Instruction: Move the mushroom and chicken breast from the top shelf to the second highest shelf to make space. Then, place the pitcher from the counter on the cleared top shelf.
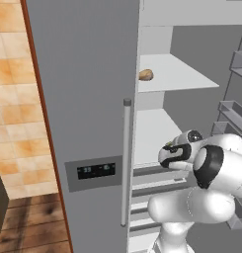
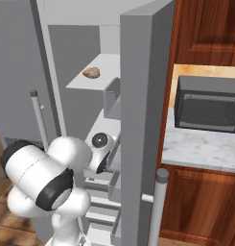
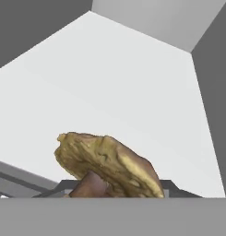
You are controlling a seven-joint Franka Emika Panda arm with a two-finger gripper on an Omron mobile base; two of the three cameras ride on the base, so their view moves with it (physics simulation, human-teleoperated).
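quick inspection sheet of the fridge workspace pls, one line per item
surface: second highest shelf, white, bare under the gripper
job's things: chicken breast lying on the top shelf; mushroom close before the hand camera, above the second highest shelf
clutter: nothing seen
grippers: gripper reaching into the fridge at second-shelf level, apparently shut on the mushroom
cables: nothing seen
surroundings: fridge door open; microwave on the counter
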